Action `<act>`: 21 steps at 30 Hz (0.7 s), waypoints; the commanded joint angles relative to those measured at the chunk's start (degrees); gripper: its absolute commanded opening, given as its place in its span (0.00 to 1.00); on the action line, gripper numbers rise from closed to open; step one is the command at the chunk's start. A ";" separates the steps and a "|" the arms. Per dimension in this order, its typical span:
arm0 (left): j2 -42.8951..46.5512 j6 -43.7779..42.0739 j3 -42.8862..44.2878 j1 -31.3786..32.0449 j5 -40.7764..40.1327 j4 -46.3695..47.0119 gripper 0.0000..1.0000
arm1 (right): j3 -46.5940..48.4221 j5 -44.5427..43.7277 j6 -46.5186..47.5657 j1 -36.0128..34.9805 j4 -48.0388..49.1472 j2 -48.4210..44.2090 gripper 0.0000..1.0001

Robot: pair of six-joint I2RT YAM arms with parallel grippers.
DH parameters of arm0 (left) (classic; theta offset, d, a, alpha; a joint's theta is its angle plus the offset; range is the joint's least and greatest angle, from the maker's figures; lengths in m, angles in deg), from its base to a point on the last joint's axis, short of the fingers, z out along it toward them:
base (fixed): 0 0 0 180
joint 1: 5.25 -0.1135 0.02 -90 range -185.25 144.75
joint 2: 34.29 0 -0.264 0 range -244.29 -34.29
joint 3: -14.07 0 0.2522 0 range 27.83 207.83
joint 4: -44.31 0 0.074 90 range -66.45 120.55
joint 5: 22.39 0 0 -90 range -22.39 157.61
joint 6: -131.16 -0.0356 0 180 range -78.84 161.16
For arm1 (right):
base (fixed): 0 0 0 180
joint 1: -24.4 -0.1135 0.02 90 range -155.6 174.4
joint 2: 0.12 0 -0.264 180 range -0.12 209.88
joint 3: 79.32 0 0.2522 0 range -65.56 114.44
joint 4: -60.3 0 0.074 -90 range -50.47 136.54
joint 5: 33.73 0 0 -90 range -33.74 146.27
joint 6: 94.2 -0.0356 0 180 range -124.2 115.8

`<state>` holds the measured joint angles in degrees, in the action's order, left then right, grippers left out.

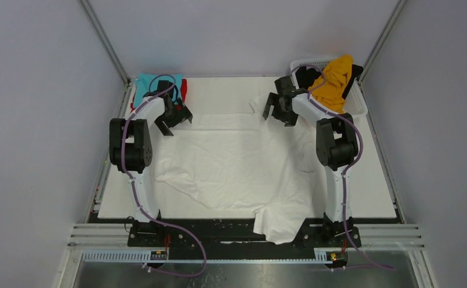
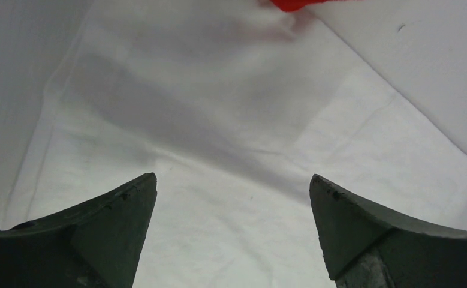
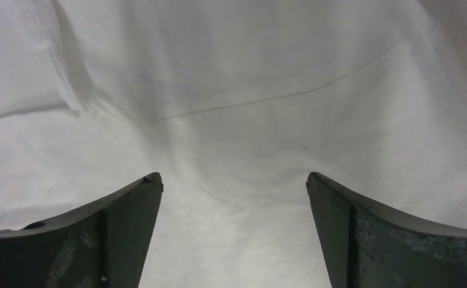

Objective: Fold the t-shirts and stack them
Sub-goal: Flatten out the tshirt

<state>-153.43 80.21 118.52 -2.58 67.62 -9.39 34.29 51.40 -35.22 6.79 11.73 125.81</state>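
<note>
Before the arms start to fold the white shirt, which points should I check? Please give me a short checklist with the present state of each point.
1. Left gripper open and empty: ok.
2. Right gripper open and empty: ok.
3. White t-shirt lying smooth: not ok, it is wrinkled.
4. Whole shirt on the table: not ok, one part hangs over the near edge.
5. Grippers in contact with the cloth: cannot tell.
6. Orange-yellow shirt out of the way, in the basket: ok.
</note>
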 commanded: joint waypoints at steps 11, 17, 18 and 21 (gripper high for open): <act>27.26 4.33 -24.30 14.67 -2.09 -1.58 0.99 | -38.63 5.80 -1.57 -2.53 16.40 -29.63 1.00; 28.12 6.24 -31.60 19.00 1.24 2.38 0.99 | -46.41 6.78 -2.05 -2.99 19.40 -30.47 1.00; 28.20 6.56 -33.31 19.23 0.89 2.52 0.99 | -47.12 5.93 -2.08 -2.96 19.68 -30.56 0.99; 29.00 7.22 -37.88 19.28 -0.64 3.08 0.99 | -48.24 5.13 -2.17 -2.96 19.69 -30.17 0.99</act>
<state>-126.02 85.41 84.56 16.64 67.69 -8.76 -11.54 57.02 -36.58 4.17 29.56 95.16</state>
